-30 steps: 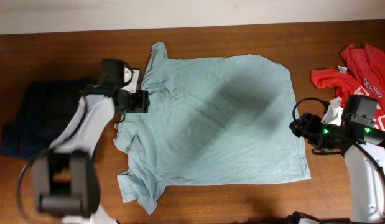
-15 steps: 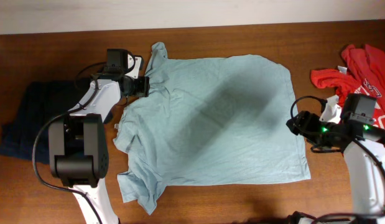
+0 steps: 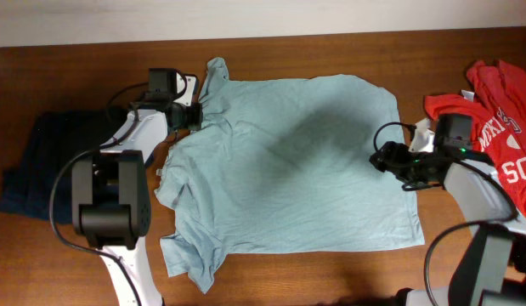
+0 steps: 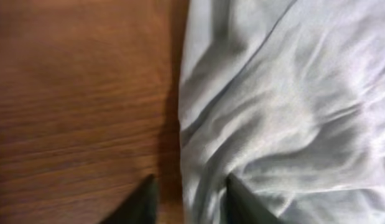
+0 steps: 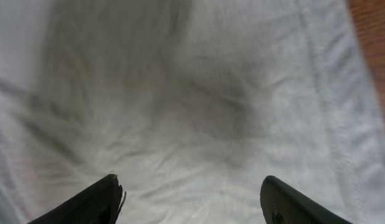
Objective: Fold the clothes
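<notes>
Left claw [image 3: 190,116] narrowly parted, right claw [image 3: 386,160] wide, both at the teal T-shirt [image 3: 296,170].
Overhead: shirt flat in the middle of the table [image 3: 76,68], left claw at its far-left shoulder, right claw at the hem toward the right edge. Left wrist: fingers [image 4: 241,200] straddle the shirt's edge. Right wrist: fingers [image 5: 96,200] spread over fabric.

Reaching away from the base with the left arm [image 3: 135,136], elbow bent, left gripper [image 3: 195,116] turned inward toward the other side, fingers [image 4: 142,202] only narrowly parted. Stretching in with the right arm [image 3: 466,178], right gripper [image 3: 383,160] aimed inward and held low, fingers [image 5: 105,199] spread wide apart.
</notes>
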You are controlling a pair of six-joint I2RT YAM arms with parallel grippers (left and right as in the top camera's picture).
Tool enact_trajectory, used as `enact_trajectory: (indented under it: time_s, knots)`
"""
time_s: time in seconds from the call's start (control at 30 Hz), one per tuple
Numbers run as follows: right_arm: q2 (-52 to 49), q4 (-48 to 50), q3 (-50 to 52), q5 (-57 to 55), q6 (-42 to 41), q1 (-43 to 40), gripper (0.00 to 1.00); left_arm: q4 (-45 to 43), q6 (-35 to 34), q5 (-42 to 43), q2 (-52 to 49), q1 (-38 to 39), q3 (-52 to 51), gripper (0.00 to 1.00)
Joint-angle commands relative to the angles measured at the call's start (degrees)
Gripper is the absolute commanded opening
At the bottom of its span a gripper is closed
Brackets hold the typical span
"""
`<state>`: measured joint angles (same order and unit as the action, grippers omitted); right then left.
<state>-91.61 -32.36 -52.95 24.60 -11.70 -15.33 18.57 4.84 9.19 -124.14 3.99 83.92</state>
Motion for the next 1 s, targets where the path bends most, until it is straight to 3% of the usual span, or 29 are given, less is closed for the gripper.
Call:
enact_trajectory:
  time_s: [0.0, 0.1, 0.2, 0.3, 0.33, 0.43, 0.53, 0.7, 0.77, 0.87, 0.97]
  knots:
    - [-2.49, 1.03, -0.63, -5.55, -3.87, 0.81, 0.76, -0.5, 0.22, 1.75, -2.19, -0.31, 0.9, 0.25]
    - [-4.04, 1.53, -0.63, -7.93, -4.04, 0.81, 0.75, -0.76, 0.22, 1.73, -2.19, -0.42, 0.9, 0.13]
    - [-6.19, 1.55, -0.63, -11.93, -4.07, 0.81, 0.65, -0.76, 0.2, 1.46, -2.16, -1.4, 2.03, 0.05]
    - [-7.8, 1.09, -0.63, -15.21, -5.35, 0.81, 0.44, 1.05, 0.11, 1.51, -2.16, -3.04, 5.57, 0.03]
    - [-8.83, 0.83, -0.63, -17.4, -6.91, 0.81, 0.29, 2.97, -0.02, 1.49, -2.16, -4.24, 8.85, 0.03]
    - [-10.08, 0.66, -0.59, -18.47, -8.37, 0.7, 0.16, 4.85, 0.0, 1.51, -2.16, -5.68, 13.18, 0.03]
    - [-10.16, 0.68, -0.57, -18.93, -8.35, 0.7, 0.11, 5.53, 0.0, 1.51, -2.16, -6.58, 16.02, 0.03]
    - [-10.16, 0.39, -0.57, -19.32, -8.59, 0.7, 0.1, 5.73, 0.02, 1.49, -2.16, -6.78, 17.03, 0.05]
    - [-10.16, 0.2, -0.57, -19.3, -8.57, 0.7, 0.1, 6.19, 0.02, 1.44, -2.19, -6.78, 17.03, 0.16]
    - [-10.16, 0.0, -0.57, -19.3, -8.55, 0.7, 0.11, 6.95, 0.0, -0.15, -2.19, -6.78, 17.03, 0.46]
    - [-10.14, -0.87, -0.57, -19.28, -8.31, 0.63, 0.28, 10.05, 0.07, -3.26, -2.19, -6.88, 17.03, 0.6]
